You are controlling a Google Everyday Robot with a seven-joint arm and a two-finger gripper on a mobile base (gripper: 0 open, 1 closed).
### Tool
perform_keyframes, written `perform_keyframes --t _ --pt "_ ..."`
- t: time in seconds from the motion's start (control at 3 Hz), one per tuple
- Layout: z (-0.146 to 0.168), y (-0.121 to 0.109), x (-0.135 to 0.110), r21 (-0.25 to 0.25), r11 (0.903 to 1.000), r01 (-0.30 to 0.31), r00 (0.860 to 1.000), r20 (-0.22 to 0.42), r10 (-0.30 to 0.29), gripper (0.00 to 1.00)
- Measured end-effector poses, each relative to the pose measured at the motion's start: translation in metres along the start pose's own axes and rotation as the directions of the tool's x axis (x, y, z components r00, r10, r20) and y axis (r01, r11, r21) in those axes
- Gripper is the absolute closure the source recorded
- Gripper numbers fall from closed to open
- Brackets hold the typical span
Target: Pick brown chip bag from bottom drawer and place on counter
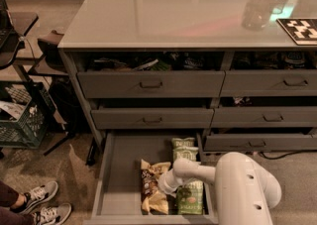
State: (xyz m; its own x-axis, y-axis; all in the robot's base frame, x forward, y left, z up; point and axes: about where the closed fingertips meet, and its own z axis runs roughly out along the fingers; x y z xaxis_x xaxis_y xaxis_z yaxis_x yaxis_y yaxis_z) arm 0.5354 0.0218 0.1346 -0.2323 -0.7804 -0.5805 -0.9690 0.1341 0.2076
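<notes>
The brown chip bag (150,186) lies lengthwise in the open bottom drawer (119,169), its cream ends showing at top and bottom. My white arm reaches down from the lower right, and my gripper (163,187) is at the bag's right edge, low in the drawer, its tip hidden behind the wrist. The glossy light-grey counter (168,6) spans the top of the cabinet above.
Green chip bags (187,174) lie right of the brown bag in the drawer. Upper drawers (151,84) stand slightly open with handles. A clear bottle (255,6) and a checker tag (299,29) sit on the counter. A crate (22,117) and someone's sneakers (34,204) are at left.
</notes>
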Motion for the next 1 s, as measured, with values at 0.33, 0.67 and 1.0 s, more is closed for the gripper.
perform_keyframes --t 0.33,0.67,1.0 --pt "-0.003 0.001 -0.002 0.0 1.0 0.0 1.0 0.0 0.0 1.0" --pt "-0.043 -0.006 -0.039 0.084 0.9906 0.107 0.992 0.061 -0.113 1.0" --pt "-0.118 0.031 -0.096 0.176 0.9417 0.287 0.934 0.169 -0.316 1.0"
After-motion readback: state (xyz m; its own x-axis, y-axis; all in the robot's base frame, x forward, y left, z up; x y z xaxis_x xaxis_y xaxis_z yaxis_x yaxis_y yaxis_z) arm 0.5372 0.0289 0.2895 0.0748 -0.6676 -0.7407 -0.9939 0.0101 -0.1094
